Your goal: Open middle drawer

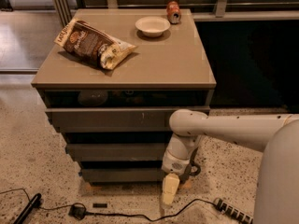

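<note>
your gripper [170, 189] hangs pointing down, low at the front right corner of the cabinet [140, 64]. you can't tell how far it is open, but it has hold of nothing. the middle drawer [112, 151] is the second of the cabinet's three fronts.

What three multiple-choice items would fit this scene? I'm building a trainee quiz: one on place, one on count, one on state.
1. Where is the gripper? A on the cabinet; B near the floor, lower than the middle drawer; C inside a drawer.
2. How many things lie on the cabinet? A one; B three; C five.
3. How is the chip bag? A standing upright; B hanging off an edge; C lying flat.
Key: B, it hangs at the cabinet's lower right; B, chip bag, bowl, can; C, it rests on its side.
</note>
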You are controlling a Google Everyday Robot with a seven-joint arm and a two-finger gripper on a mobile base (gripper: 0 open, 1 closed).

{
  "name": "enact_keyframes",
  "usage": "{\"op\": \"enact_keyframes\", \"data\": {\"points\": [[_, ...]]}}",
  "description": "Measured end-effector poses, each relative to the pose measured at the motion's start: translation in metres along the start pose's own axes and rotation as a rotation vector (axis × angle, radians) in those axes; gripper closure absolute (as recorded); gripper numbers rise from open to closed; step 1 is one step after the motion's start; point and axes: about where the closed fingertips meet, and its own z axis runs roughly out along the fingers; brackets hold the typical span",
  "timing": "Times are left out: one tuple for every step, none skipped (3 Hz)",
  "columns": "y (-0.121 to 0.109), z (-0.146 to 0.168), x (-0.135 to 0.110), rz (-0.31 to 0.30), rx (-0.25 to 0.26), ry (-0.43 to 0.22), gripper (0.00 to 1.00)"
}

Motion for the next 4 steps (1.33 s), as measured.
{"op": "enact_keyframes", "data": {"points": [[-0.0166, 0.0181, 0.0021, 0.029, -0.031, -0.018, 0.0], [-0.0173, 0.0168, 0.0032, 0.034, -0.021, -0.027, 0.0], [-0.0218, 0.0091, 0.0101, 0.065, 0.037, -0.074, 0.0], [-0.0218, 0.0091, 0.0101, 0.065, 0.037, -0.074, 0.0]]}}
